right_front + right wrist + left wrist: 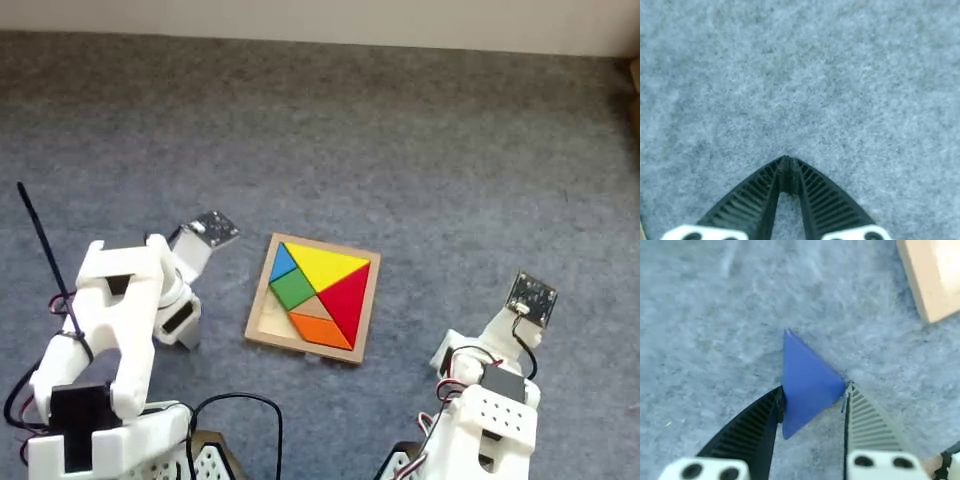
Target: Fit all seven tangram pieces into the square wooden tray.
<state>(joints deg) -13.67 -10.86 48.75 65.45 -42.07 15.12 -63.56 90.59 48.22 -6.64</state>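
Observation:
My left gripper point(814, 392) is shut on a dark blue triangle point(807, 382), pinched between its black and pale fingers just above the grey carpet, a short way from one corner of the square wooden tray point(932, 285). In the high view the tray point(262, 334) lies mid-table and holds a yellow triangle point(325, 265), a red triangle point(348, 298), a light blue triangle point(283, 262), a green square point(292, 289), an orange parallelogram point(322, 329) and a tan triangle point(315, 306). Its near-left corner point(266, 318) shows bare wood. My right gripper point(788, 162) is shut on nothing, low over the carpet.
The left arm point(130, 300) stands left of the tray and the right arm point(490, 390) at the near right. Grey carpet point(400, 150) covers the table, with open room behind the tray. A black cable point(240, 400) loops at the near edge.

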